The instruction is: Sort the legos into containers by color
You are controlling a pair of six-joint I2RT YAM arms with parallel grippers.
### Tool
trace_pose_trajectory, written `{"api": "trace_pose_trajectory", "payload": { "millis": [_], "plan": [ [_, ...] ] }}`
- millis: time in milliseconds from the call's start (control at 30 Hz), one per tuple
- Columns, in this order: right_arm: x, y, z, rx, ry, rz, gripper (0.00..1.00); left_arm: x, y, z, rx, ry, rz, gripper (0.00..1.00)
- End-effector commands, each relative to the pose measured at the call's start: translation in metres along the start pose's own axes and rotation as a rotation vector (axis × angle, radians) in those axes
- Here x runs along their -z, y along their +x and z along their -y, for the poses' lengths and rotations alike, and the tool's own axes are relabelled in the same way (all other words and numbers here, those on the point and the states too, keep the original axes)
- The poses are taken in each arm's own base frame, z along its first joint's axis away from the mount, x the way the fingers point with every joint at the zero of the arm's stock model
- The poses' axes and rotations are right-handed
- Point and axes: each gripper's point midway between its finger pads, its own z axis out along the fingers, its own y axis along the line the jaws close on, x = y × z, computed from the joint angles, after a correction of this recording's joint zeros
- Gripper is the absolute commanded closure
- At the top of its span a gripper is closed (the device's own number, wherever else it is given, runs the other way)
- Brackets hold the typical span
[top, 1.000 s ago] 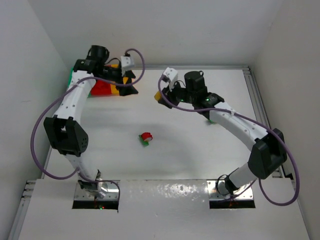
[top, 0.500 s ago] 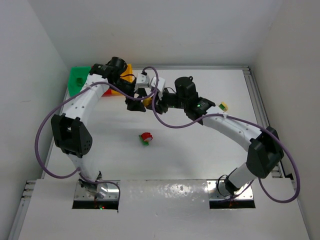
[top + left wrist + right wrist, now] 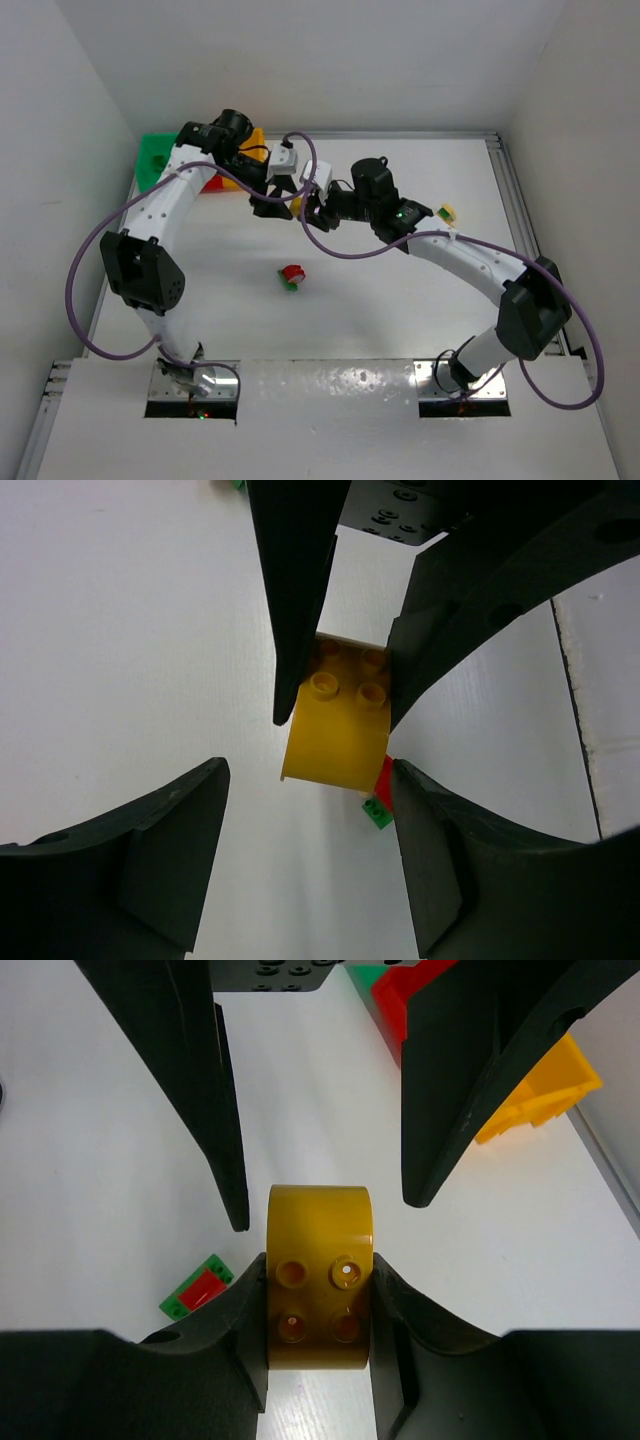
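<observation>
Right pincer [image 3: 320, 1282] clamped on yellow brick [image 3: 320, 1228], left pincer [image 3: 310, 815] spread wide, empty, faced it over bench [image 3: 120, 630]

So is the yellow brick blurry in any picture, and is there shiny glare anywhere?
Left wrist view: the yellow brick is sharp and evenly lit. Right wrist view: sharp too, its studs clear. Top external view: glare speckles the white panel at the near edge.

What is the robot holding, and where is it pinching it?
The right gripper pinches the yellow lego by its two sides, at the studded end. The left gripper is open.
</observation>
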Motion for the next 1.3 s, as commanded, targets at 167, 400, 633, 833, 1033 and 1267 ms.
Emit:
{"api": "trace_pose_trajectory", "payload": {
  "millis": [167, 400, 633, 833, 1033, 1267],
  "plan": [
    [0.000, -0.023, 0.001, 0.016, 0.005, 0.081, 1.00, -0.007, -0.020, 0.001, -0.019, 0.007, 0.087, 0.37],
    [0.000, -0.022, -0.001, -0.002, 0.000, 0.081, 1.00, -0.009, -0.024, 0.004, -0.004, 0.024, 0.106, 0.60],
    [-0.002, -0.011, -0.005, -0.035, -0.007, 0.055, 1.00, -0.011, -0.031, 0.010, 0.002, 0.049, 0.140, 1.00],
    [0.001, 0.005, -0.006, -0.054, 0.013, -0.002, 0.65, -0.011, -0.023, 0.007, 0.012, 0.030, 0.105, 1.00],
    [0.010, 0.019, -0.007, -0.037, 0.032, -0.051, 0.33, -0.009, -0.013, 0.004, 0.004, 0.007, 0.051, 1.00],
    [0.015, 0.023, -0.002, -0.066, 0.078, -0.079, 0.24, -0.011, -0.001, -0.001, 0.039, -0.015, 0.013, 1.00]
  ]
}}
